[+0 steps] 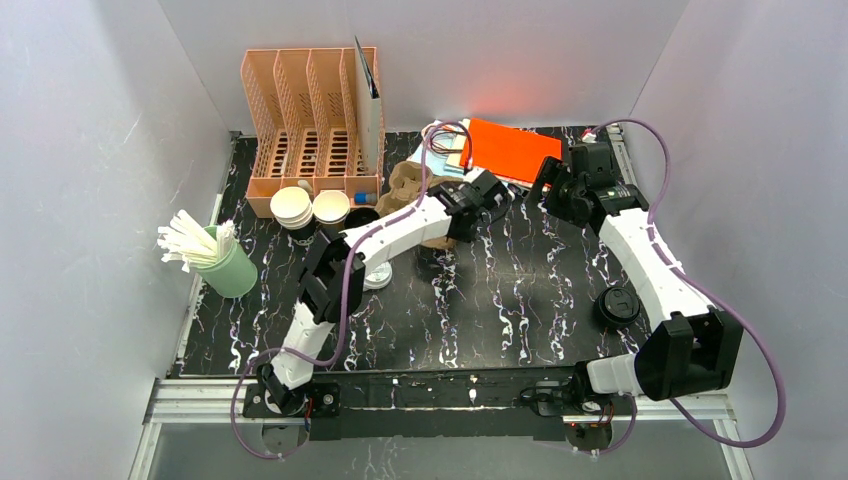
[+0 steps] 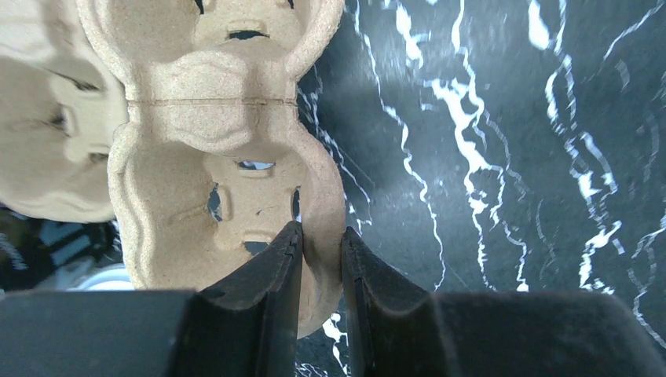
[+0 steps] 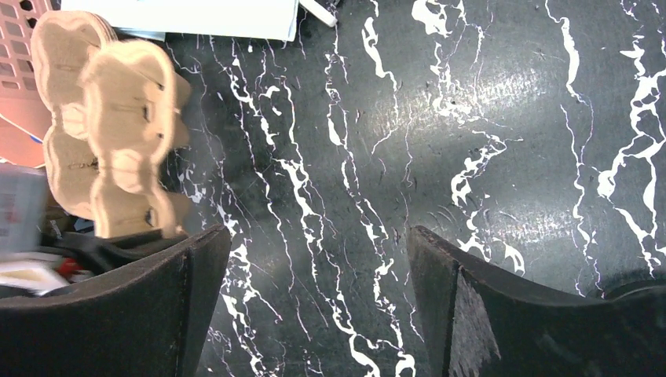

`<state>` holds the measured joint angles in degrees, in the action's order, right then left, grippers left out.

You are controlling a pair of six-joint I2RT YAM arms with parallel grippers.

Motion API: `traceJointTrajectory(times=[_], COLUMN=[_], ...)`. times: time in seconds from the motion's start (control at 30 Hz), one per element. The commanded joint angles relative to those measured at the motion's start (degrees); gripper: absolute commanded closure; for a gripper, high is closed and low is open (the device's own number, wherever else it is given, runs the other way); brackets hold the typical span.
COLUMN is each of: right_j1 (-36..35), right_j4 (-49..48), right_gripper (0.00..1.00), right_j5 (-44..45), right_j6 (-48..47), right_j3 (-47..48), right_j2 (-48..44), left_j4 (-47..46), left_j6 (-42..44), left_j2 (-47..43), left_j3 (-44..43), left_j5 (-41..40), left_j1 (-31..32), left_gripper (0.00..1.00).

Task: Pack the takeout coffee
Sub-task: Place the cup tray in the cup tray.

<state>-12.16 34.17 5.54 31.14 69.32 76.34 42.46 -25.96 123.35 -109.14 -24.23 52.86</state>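
My left gripper (image 2: 320,236) is shut on the rim of a brown pulp cup carrier (image 2: 220,118), one finger inside a cup hole and one outside. In the top view that gripper (image 1: 450,232) sits at the middle back of the table, with the carrier (image 1: 435,240) under the arm. The takeout coffee cup (image 1: 292,206), tan-rimmed and white inside, stands in front of the orange organizer, far left of both grippers. My right gripper (image 3: 318,236) is open over bare marble, and in the top view it (image 1: 548,190) hangs right of the left gripper. The carrier (image 3: 126,102) looks blurred at the left of the right wrist view.
Another pulp carrier (image 1: 408,183) lies behind the held one. A second paper cup (image 1: 331,207) stands beside the first. An orange organizer (image 1: 310,130) and a green holder of white sticks (image 1: 228,265) are at the left. Orange and white papers (image 1: 505,148) lie at the back. A black lid (image 1: 617,305) rests at the right.
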Motion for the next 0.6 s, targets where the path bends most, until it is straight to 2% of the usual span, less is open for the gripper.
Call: traceJointTrajectory(times=[0.0, 0.27, 0.57], right_j1=[0.4, 0.5, 0.5], right_j4=[-1.9, -3.9, -6.8], right_gripper=[0.09, 0.09, 0.09], right_j5=[-0.3, -1.7, -3.7], right_j6=[-0.1, 0.8, 2.3], right_j3=[3.0, 2.6, 5.0], right_j2=[0.1, 1.5, 5.8], left_j4=[3.6, 3.9, 4.1], left_j6=[2.0, 3.5, 5.1], left_j2=[-3.7, -6.2, -6.5], left_j3=[-7.4, -6.0, -3.9], left_j5=[-3.7, -1.1, -1.4], left_j1=[-0.3, -5.7, -7.8], left_gripper=[0.87, 0.86, 0.85])
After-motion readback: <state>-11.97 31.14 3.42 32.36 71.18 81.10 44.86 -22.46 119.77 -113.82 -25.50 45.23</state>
